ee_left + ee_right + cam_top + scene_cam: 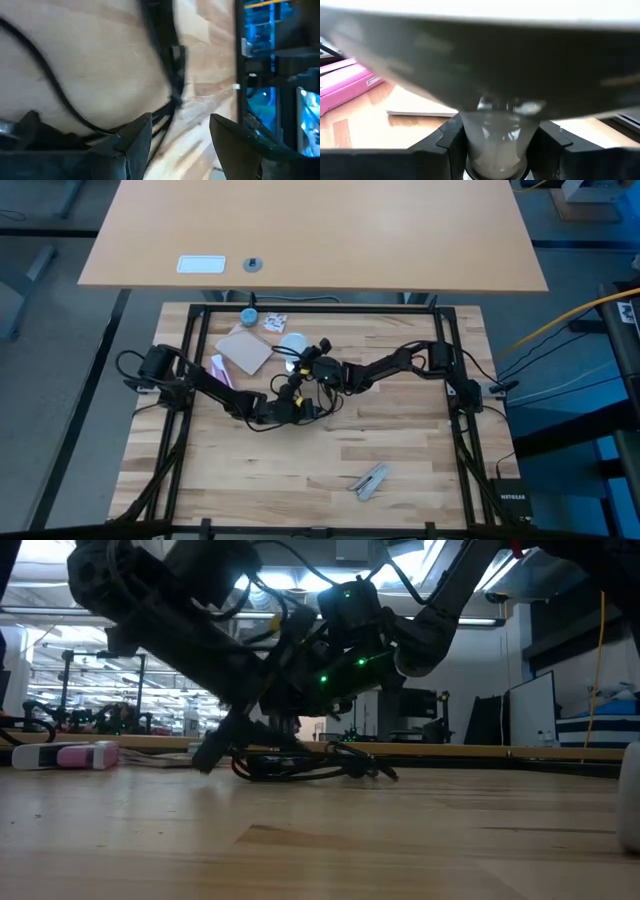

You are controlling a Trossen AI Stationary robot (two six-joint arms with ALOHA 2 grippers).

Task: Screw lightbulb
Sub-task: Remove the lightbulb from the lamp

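Note:
My right gripper [495,150] is shut on the frosted-white lightbulb [495,137]; it stands at the table's middle, toward the far side [308,362]. The bulb's neck [495,106] points at the underside of the wide round silver disc [480,60], which also shows in the high view [293,343]. Whether the neck is in the disc's socket is hidden. My left gripper [180,137] is open just on the near side of the right one [292,398]. The black cord [172,95] lies on the table and runs in between its fingers; I cannot tell whether they touch it. My right gripper pinches the bulb's narrow neck between its two fingers, one on each side. The neck meets the disc directly. The bulb is clear of the table.
A pink box [220,370], a tan card [245,350], a blue cap [248,316] and a small wrapper [275,323] lie at the far left. A silver object [370,480] lies near the front edge. The loose cord [300,768] coils on the table under the arms.

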